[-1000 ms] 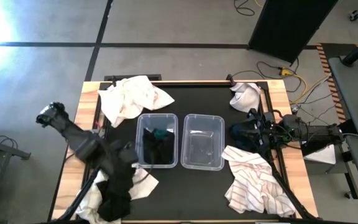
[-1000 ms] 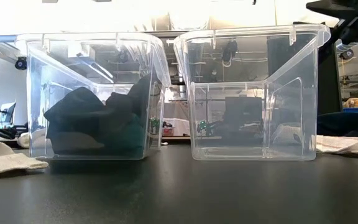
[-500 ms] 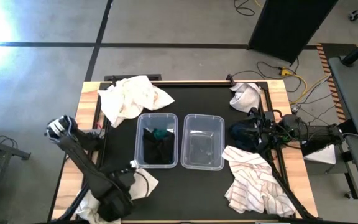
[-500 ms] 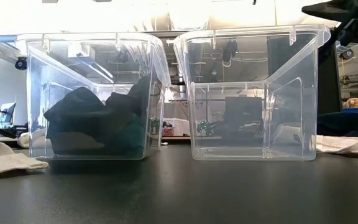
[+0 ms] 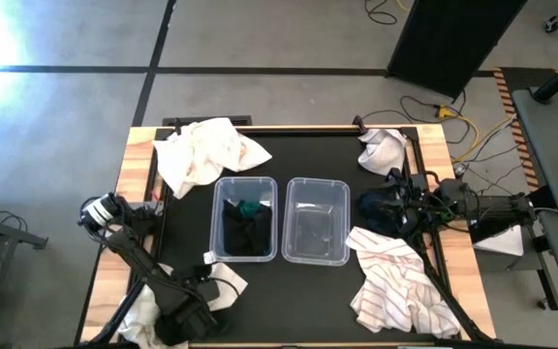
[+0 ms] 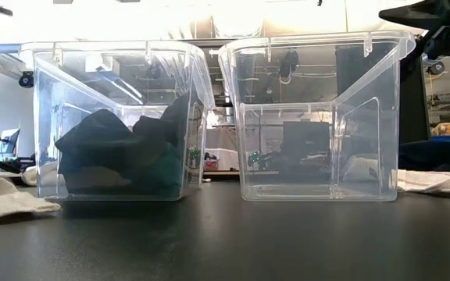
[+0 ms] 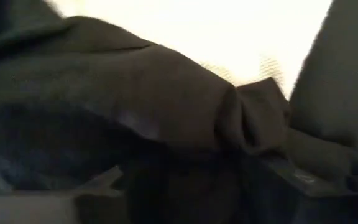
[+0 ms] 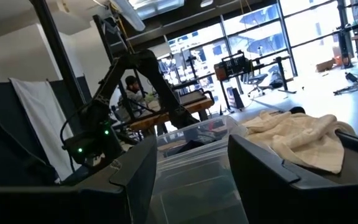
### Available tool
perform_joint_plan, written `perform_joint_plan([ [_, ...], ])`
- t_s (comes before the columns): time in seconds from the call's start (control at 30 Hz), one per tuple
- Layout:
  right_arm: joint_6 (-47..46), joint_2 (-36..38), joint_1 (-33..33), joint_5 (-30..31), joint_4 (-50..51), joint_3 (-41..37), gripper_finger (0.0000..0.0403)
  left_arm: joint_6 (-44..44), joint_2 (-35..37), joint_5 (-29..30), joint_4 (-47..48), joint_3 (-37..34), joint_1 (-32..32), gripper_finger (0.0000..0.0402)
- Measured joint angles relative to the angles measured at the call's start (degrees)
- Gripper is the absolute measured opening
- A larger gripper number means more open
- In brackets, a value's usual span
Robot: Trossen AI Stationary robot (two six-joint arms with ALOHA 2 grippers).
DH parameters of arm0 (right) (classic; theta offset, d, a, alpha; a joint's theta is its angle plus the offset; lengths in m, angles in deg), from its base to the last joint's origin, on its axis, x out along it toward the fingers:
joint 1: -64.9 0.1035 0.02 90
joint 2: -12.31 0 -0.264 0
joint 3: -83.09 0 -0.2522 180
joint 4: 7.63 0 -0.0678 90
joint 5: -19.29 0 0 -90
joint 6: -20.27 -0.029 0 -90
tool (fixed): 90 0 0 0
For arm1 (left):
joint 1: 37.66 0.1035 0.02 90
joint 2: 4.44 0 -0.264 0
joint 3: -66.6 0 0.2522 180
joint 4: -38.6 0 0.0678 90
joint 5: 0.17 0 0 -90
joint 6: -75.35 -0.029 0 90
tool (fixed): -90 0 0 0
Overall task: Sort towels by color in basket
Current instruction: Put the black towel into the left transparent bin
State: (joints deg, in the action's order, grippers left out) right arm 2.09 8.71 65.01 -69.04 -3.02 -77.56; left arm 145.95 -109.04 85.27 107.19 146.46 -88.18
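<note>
Seen from overhead, two clear plastic bins sit side by side at the centre of a black tabletop. The left bin point(image 5: 245, 217) holds dark cloths, black and dark green; the right bin point(image 5: 317, 220) is empty, presumably kept for the light towels.

The left gripper point(image 5: 184, 318) is down at the lower left of the frame, pressed into a crumpled black towel point(image 5: 170, 328) lying on a white one point(image 5: 223, 285), likely to gather it for the dark bin. Its wrist camera sees mostly dark folds; whether its fingers grip the cloth cannot be told.

The right gripper point(image 5: 398, 206) waits at right of centre, fingers point(image 8: 253, 163) parted and empty, over a navy cloth point(image 5: 374, 206).

Other light towels lie around: a cream one point(image 5: 201, 153) upper left, a striped white one point(image 5: 400, 283) lower right, a small white one point(image 5: 383, 149) upper right.
</note>
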Motion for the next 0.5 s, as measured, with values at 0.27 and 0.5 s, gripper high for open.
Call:
perform_joint_plan([
  [0.27,0.2,0.0,0.0,0.0,0.3,-0.1,0.0189,-2.6,1.1,0.4,1.0,-1.1,0.0,0.0014],
  [0.5,0.2,0.0,0.0,0.0,0.7,-0.1,0.0185,-2.0,7.3,7.3,16.4,9.5,0.0,0.0005],
])
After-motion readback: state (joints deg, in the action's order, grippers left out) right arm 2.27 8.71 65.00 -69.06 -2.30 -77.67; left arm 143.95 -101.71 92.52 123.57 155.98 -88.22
